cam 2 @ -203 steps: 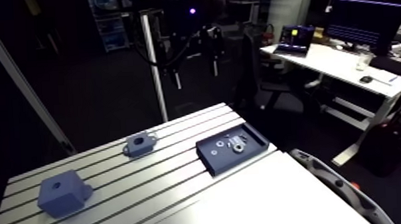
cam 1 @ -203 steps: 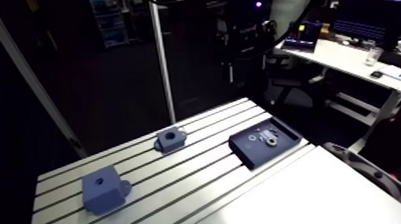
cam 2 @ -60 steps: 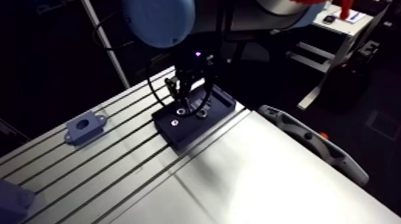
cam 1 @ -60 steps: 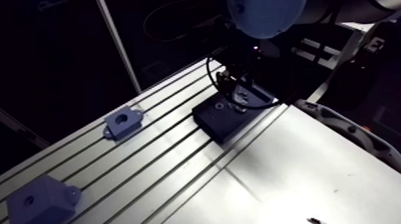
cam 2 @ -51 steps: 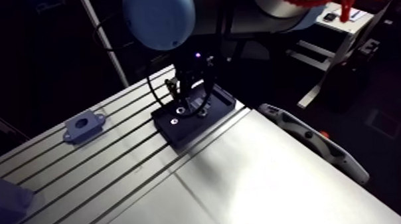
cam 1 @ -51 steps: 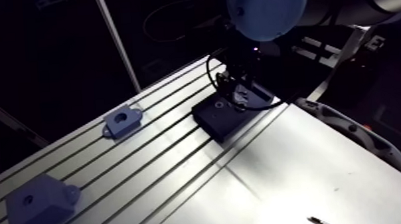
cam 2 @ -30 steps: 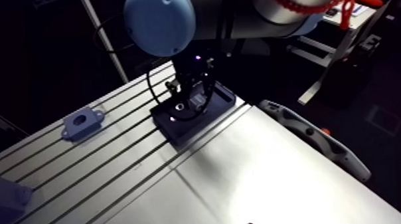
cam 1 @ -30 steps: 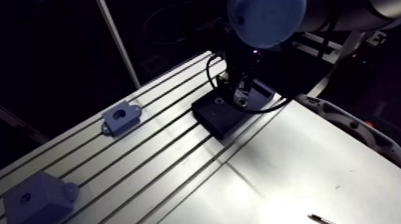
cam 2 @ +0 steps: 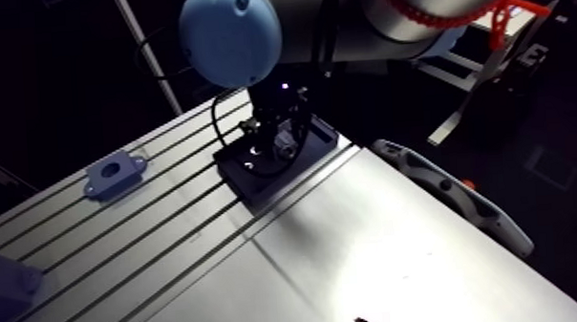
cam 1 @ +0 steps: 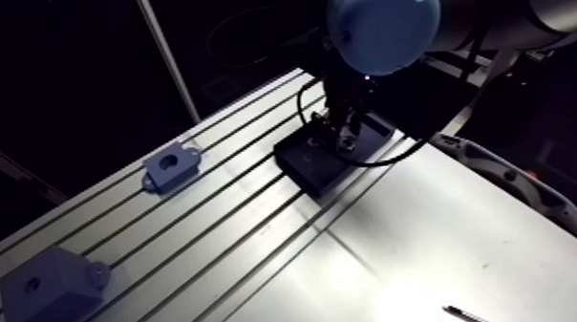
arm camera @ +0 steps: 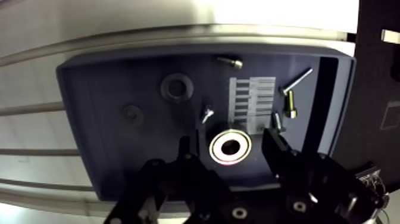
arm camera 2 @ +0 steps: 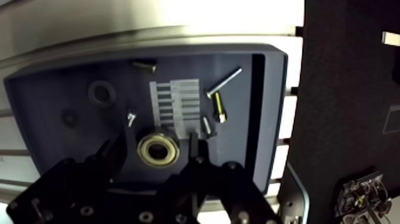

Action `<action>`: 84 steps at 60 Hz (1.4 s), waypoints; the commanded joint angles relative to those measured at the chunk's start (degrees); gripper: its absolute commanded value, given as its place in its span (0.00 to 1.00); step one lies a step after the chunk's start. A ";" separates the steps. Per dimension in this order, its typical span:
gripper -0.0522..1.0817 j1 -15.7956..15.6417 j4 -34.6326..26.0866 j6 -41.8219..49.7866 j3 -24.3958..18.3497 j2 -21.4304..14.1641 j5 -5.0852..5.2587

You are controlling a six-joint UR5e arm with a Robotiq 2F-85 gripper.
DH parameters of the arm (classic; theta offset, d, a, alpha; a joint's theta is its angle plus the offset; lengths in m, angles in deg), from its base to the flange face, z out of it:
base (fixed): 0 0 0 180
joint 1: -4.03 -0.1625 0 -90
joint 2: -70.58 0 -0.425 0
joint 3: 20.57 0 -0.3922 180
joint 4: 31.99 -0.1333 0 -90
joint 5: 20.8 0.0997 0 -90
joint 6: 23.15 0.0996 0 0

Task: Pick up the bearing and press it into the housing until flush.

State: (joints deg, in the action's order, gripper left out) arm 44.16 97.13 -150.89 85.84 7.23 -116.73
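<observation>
Counter (cam 1: 212,258): slotted aluminium, with a plain smooth plate beside the tray.
Large block (cam 1: 47,291): blue-grey, one small hole in its top, well apart from the tray, beyond the flanged housing.
Tray (arm camera: 95,119): dark, shallow, rounded corners; it lies flat on the counter's slots.
Flanged housing (cam 1: 169,166): small blue-grey block with a round bore facing up, between the tray and the large block, touching neither.
Jaws: apart, lowered into the tray, one finger on each side of the bearing with a gap showing on both sides.
Label (arm camera: 253,104): pale patch on the tray floor printed with rows of bars; no writing can be read.
Bearing (arm camera: 230,146): shiny ring, flat on the tray floor, just beside the label.
Washer (arm camera: 176,87): dark ring in the tray.
Screws (arm camera: 290,107): several, loose in the tray around the label.
Thin dark stick (cam 1: 466,317): on the plain plate, well apart from the tray.
</observation>
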 commanded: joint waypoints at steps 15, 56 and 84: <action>0.40 0.04 -0.05 -0.01 0.16 0.04 0.00; 0.48 0.04 -0.05 -0.01 -0.11 0.21 0.00; 0.50 0.04 -0.13 -0.10 -0.64 0.47 0.00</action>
State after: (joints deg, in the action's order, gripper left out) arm 44.20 97.01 -150.97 85.28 7.63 -116.74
